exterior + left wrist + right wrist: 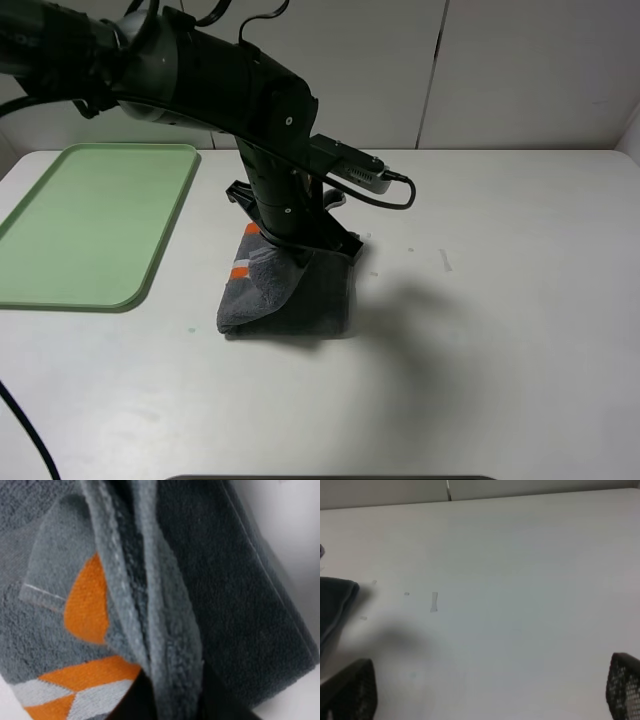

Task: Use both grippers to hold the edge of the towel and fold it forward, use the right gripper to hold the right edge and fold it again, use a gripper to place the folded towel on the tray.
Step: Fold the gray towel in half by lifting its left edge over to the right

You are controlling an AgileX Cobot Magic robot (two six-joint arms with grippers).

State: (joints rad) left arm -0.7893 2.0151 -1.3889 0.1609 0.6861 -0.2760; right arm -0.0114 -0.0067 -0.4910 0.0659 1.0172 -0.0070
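The folded dark grey towel (290, 295), with orange and white stripes on its left side, is near the table's middle. Its upper edge is raised while its lower part rests on the table. My left gripper (298, 250) reaches in from the upper left and is shut on that raised edge. In the left wrist view the towel (220, 590) fills the picture and the black jaws of the left gripper (170, 702) pinch a thick fold. The pale green tray (90, 225) lies to the left, with nothing on it. My right gripper (487, 695) is open over bare table, with a towel corner (335, 605) off to one side.
A white wall with cabinet seams (430, 70) runs behind the white table (500, 300). A black cable (385, 200) loops from the left arm's wrist camera. The right arm does not show in the exterior high view.
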